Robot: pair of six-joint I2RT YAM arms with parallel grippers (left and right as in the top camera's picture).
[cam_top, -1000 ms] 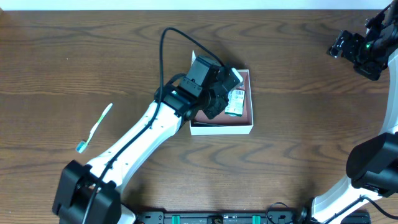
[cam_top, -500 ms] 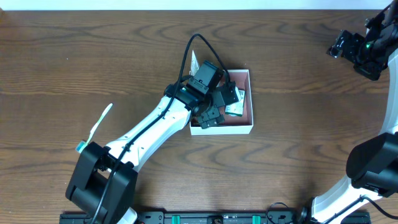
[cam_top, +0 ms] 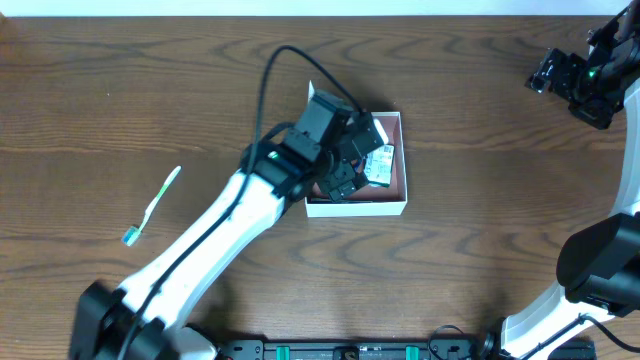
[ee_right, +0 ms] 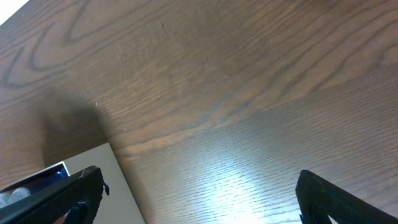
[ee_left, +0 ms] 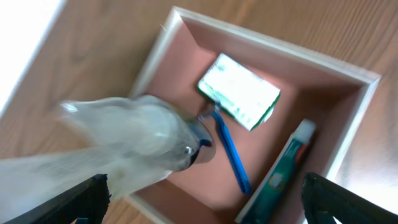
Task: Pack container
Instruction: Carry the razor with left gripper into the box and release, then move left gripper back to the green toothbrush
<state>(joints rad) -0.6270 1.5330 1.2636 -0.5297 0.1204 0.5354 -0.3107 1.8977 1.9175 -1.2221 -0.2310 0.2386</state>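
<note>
Right now the left gripper (ee_left: 205, 183) is hovering above the container (cam_top: 360, 207), and its fingers (ee_left: 93, 194) are standing spread wide, pinching nothing. The container is sitting near the middle of the table (cam_top: 480, 260), a little toward the far edge, with the left arm (cam_top: 230, 215) reaching across its near left corner.

Inside, a green-and-white soap packet (ee_left: 239, 91) is lying flat on the pink floor. A blue razor (ee_left: 230, 149) is lying beside it, its head touching the packet's edge. A toothpaste tube (ee_left: 283, 177) is lying along one wall. A translucent squeeze tube (ee_left: 124, 149) is showing blurred in the wrist view, crossing the opposite wall. I cannot tell whether it is resting on the rim or hanging in the air.

A toothbrush (cam_top: 152, 205) is lying on bare wood toward the table's left edge, well apart from the container.

The right gripper (ee_right: 205, 186) is hanging over the table's far right corner, its fingers wide apart and holding nothing. A pale flat thing (ee_right: 68, 177) is showing beside its left finger, and I cannot tell what it is.
</note>
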